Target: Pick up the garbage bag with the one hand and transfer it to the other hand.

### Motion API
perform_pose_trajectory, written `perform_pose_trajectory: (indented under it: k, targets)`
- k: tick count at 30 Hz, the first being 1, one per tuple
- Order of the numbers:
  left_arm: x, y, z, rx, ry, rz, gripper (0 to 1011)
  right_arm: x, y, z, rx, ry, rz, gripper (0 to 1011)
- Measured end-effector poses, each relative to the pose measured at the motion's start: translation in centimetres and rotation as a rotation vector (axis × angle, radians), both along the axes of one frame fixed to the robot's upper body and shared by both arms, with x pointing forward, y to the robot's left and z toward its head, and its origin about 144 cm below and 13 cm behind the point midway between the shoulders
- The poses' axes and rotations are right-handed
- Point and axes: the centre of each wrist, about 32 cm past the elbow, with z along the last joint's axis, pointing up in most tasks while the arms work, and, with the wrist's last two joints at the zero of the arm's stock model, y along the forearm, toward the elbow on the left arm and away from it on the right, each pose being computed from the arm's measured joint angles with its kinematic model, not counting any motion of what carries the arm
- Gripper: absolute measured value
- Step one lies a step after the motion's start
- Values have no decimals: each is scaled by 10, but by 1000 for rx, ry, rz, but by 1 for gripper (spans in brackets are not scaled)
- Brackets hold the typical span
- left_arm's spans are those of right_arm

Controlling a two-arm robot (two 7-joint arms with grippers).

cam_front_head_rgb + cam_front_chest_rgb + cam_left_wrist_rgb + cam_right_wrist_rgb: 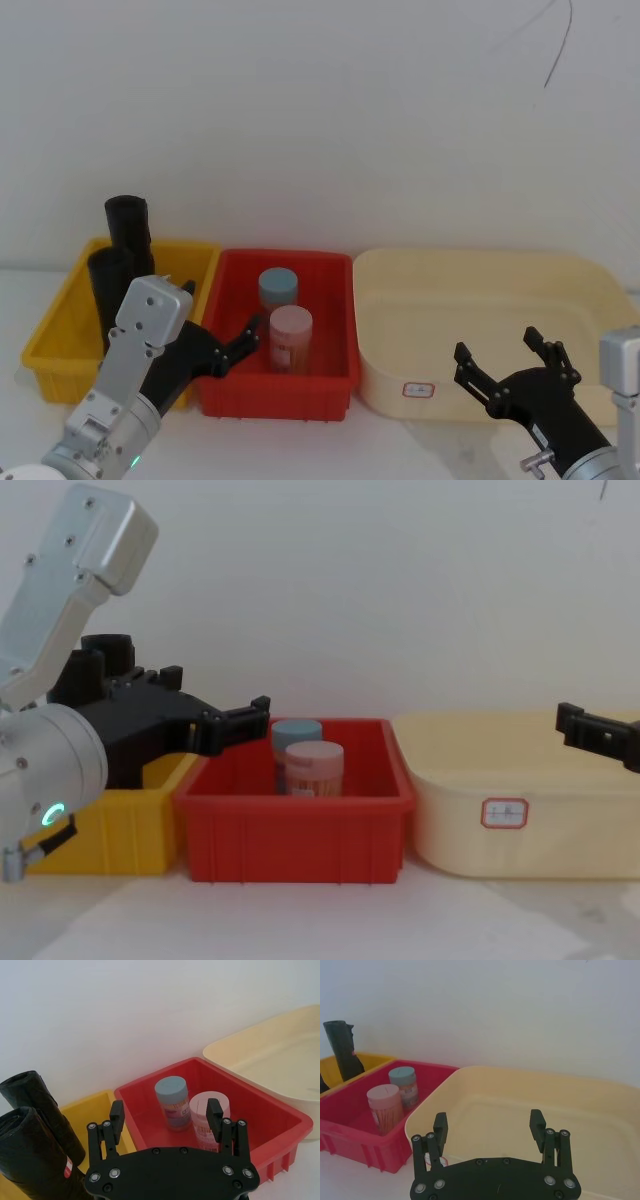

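Crinkled black garbage bag (30,1152), red-white sticker (68,1166)

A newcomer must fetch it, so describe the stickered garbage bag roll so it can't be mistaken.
Find the yellow bin, leftmost of three bins along the white wall, beside the red bin. Two black rolls stand in it; the garbage bag is the front one, nearer the robot, marked by a red-and-white sticker on its side.

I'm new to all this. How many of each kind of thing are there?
Bins: 3 (yellow bin, red bin, cream bin)
Black rolls: 2 (garbage bag with sticker, plain black roll)
Jars: 2 (blue-lidded jar, pink-lidded jar)
End effectors: 2 (left end effector, right end effector, both open)
Total: 9
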Motion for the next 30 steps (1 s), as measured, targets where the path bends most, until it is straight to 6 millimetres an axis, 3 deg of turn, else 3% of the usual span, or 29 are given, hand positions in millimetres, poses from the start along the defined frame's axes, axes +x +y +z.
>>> perform_pose_trajectory:
  k: [23, 30]
  targets:
    - [0, 0, 0, 0, 0, 0, 1002, 0, 0, 0, 0, 0, 0, 1000]
    - [0, 1, 10, -6, 6, 6, 1002, 1, -1, 0, -1, -2, 6, 1000]
